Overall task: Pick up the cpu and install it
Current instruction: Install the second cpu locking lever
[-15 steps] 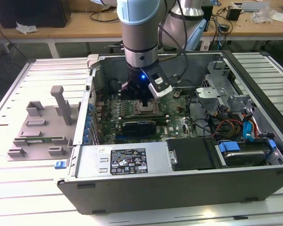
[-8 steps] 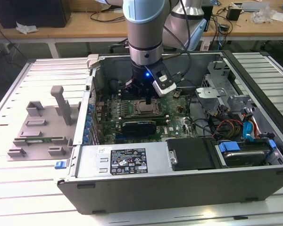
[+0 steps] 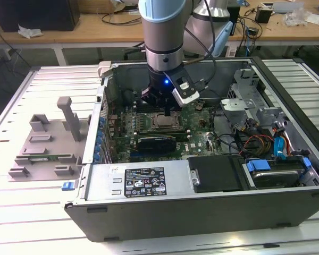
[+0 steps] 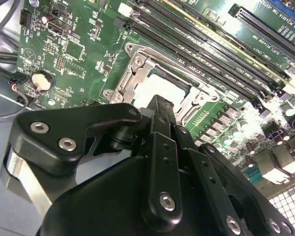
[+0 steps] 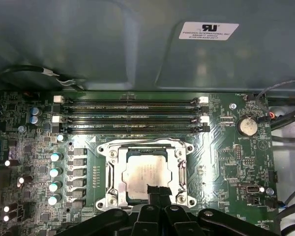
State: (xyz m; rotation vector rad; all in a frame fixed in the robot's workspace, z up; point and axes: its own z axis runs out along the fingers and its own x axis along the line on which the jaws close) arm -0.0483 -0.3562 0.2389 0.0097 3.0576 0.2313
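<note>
The cpu (image 5: 140, 172), a small square chip with a silvery top, lies flat inside the square metal-framed socket (image 5: 110, 172) on the green motherboard. My gripper (image 5: 157, 192) hangs just above the chip's near edge, fingers together and shut with nothing between them. In the second wrist view the black fingertips (image 4: 160, 105) stand over the cpu (image 4: 155, 83), whose pale top shows inside the socket frame (image 4: 132, 73). In the exterior view the gripper (image 3: 167, 110) reaches down into the open computer case, right over the cpu (image 3: 164, 122).
Memory slots (image 5: 130, 115) run beside the socket. A long black expansion card (image 3: 157, 142) sits just in front of it, then the power supply (image 3: 143, 180). The case walls (image 3: 103, 106) enclose the arm. A grey plastic fixture (image 3: 48, 141) stands on the table at the exterior view's left.
</note>
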